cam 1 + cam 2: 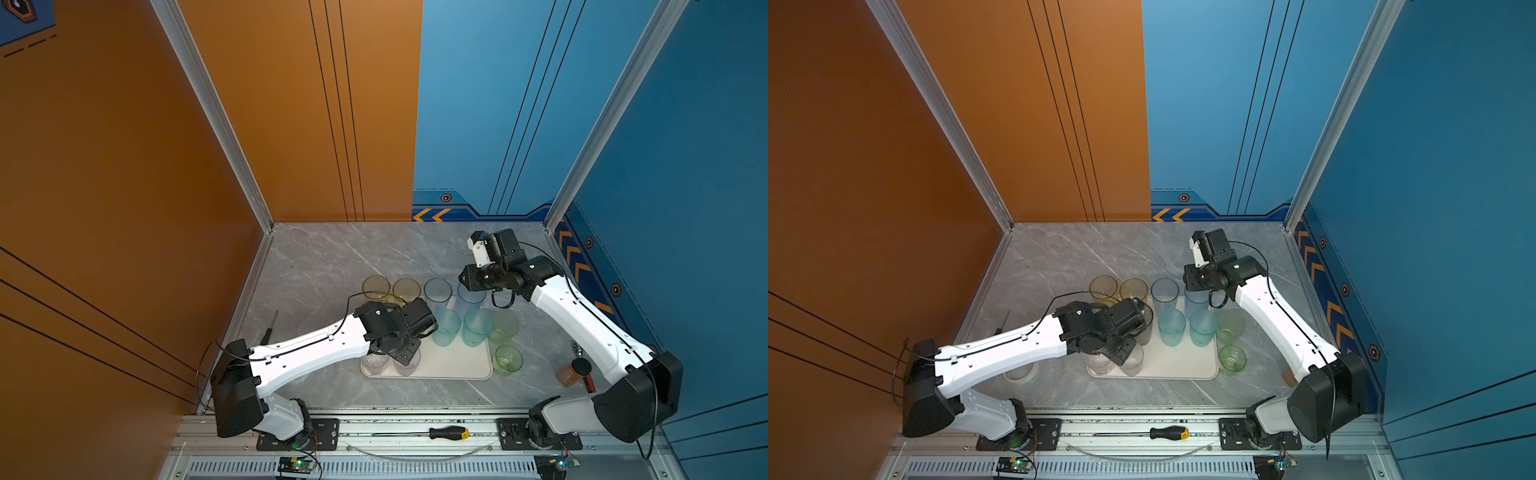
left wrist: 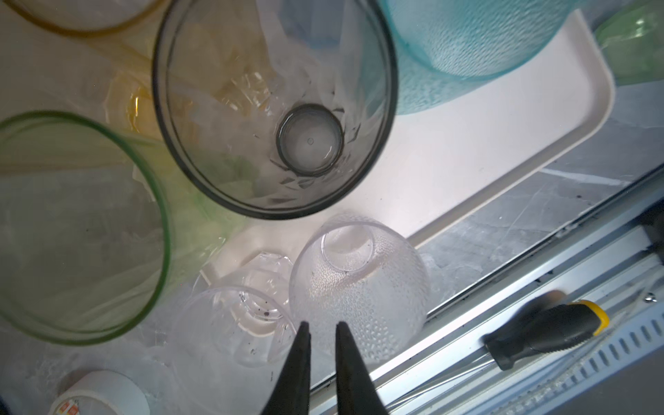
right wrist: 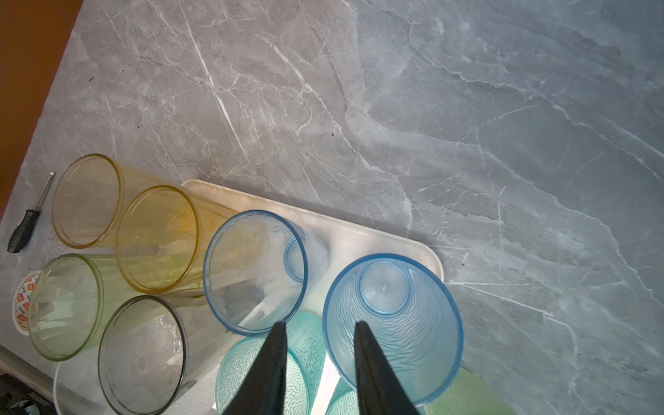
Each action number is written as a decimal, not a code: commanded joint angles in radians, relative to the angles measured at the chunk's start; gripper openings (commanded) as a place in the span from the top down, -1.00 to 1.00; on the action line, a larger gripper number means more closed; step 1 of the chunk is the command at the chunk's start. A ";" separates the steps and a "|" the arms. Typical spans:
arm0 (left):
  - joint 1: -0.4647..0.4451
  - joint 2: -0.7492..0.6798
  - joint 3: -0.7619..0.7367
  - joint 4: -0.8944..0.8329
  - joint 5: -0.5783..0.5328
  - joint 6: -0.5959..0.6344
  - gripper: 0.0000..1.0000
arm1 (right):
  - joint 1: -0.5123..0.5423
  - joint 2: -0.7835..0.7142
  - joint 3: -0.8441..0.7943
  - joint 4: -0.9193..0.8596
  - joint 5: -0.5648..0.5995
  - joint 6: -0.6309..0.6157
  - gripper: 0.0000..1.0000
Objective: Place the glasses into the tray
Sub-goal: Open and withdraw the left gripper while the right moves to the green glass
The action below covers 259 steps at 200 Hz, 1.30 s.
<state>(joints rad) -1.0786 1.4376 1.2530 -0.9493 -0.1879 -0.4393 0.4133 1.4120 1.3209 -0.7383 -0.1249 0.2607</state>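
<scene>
Left pincer (image 2: pixel 322 325) over the clear dimpled plastic tumbler (image 2: pixel 359 298), right pincer (image 3: pixel 319 325) over the tall blue translucent tumblers (image 3: pixel 391 323).
My left jaws are narrow, with a slim gap; whether they pinch the rim I cannot tell. That tumbler stands in the near left corner of the cream-white rectangular tray (image 2: pixel 467 143). My right jaws stand apart, empty, at its far side.
</scene>
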 commanded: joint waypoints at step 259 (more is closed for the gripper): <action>0.801 -0.128 -0.088 0.504 0.260 0.120 0.66 | -0.315 -0.443 -0.391 -0.358 0.083 0.310 0.59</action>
<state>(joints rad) -0.2878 1.2732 1.1461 -0.4892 -0.0093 -0.3500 0.1074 0.9688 0.9619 -1.0885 -0.0242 0.5175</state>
